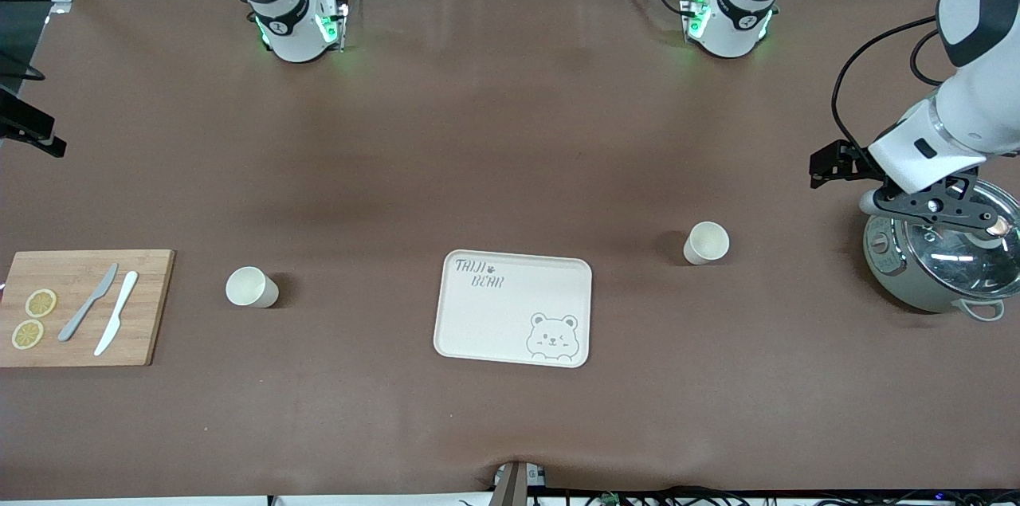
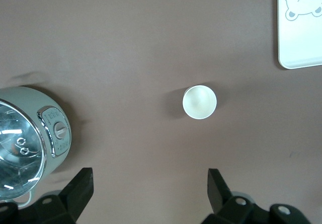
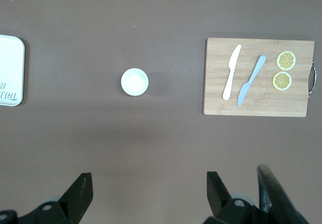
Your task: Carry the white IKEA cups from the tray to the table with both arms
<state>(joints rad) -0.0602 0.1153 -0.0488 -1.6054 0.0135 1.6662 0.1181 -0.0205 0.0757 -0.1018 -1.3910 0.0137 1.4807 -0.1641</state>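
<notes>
your left gripper [image 1: 936,207] hangs released over the steel pot [image 1: 940,267] at its end of the table, and your right gripper [image 3: 146,196] is spread open too, up in the air. one white cup [image 1: 706,242] stands between pot and bear tray [image 1: 514,307]; the other cup [image 1: 251,287] stands between tray and cutting board [image 1: 84,307].

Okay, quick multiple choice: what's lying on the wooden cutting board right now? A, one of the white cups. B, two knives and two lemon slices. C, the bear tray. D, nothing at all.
B: the cutting board carries a grey knife, a white knife and two lemon slices, while both white cups stand on the bare table and the bear tray lies apart.
</notes>
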